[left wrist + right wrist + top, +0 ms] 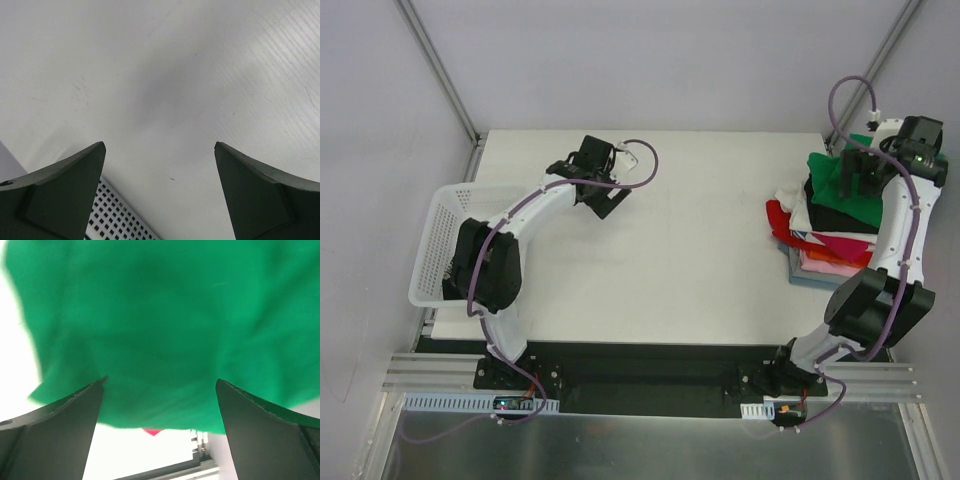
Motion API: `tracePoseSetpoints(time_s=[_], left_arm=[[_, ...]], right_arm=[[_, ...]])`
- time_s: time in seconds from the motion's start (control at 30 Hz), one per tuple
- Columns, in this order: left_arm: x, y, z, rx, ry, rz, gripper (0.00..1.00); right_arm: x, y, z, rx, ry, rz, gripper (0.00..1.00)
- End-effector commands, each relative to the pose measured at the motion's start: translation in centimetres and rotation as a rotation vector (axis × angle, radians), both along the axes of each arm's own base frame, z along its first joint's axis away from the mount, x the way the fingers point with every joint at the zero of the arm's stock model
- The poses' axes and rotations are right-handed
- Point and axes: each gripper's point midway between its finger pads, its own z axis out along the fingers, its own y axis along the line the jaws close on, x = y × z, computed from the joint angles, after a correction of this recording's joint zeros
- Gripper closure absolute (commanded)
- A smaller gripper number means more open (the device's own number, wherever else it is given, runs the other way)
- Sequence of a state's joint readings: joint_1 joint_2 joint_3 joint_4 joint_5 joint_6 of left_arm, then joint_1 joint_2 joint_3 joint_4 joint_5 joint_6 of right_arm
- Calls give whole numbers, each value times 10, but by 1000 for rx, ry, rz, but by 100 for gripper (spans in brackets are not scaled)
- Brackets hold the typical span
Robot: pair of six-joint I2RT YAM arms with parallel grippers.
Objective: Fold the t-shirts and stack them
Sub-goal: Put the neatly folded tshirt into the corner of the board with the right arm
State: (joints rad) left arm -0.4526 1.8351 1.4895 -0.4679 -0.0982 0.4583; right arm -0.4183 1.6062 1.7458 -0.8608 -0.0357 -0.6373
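Note:
A stack of t-shirts (825, 235) sits at the table's right edge: a bright green one (845, 185) on top, then black, white, red (782, 222) and pink layers below. My right gripper (850, 172) hovers over the green shirt with its jaws wide apart; in the right wrist view the green cloth (160, 325) fills the frame above the open gripper (160, 385), which grips nothing. My left gripper (610, 195) is open and empty over the bare table at the back left; in the left wrist view the open gripper (160, 147) shows the white table and a corner of the mesh basket between its fingers.
A white plastic mesh basket (438, 245) stands at the table's left edge beside the left arm; its mesh (120, 217) shows low in the left wrist view. Grey walls close in the back and sides. A metal rail (650, 385) runs along the near edge.

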Motion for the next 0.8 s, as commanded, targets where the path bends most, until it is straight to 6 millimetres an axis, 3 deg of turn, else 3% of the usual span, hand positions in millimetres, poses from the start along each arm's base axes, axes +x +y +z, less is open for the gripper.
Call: tracePoseSetpoints(time_s=[0.0,0.07,0.17,0.33,0.5,0.67,0.77], left_arm=[[4,6,72,-44,-184,48,9],[4,9,84,-54,-222,58,8],[0,11,85,-66,-245,57,8],[-1,17,86,-64,-303,50,9],[-1,42,94,-89,-366,120,9],[-8,63,112,-255,-377,216,9],[-7,80,121,-238,-416,288,7]], right_arm=[[-7,45,58,-31,-206,92,3],[-12,62,61,-5,-225,125,4],[-13,81,56,55,-214,166,4],[-10,85,36,100,-176,154,3],[-13,100,52,85,-222,191,3],[-16,153,45,44,-202,315,3],[-18,175,31,88,-194,361,3]])
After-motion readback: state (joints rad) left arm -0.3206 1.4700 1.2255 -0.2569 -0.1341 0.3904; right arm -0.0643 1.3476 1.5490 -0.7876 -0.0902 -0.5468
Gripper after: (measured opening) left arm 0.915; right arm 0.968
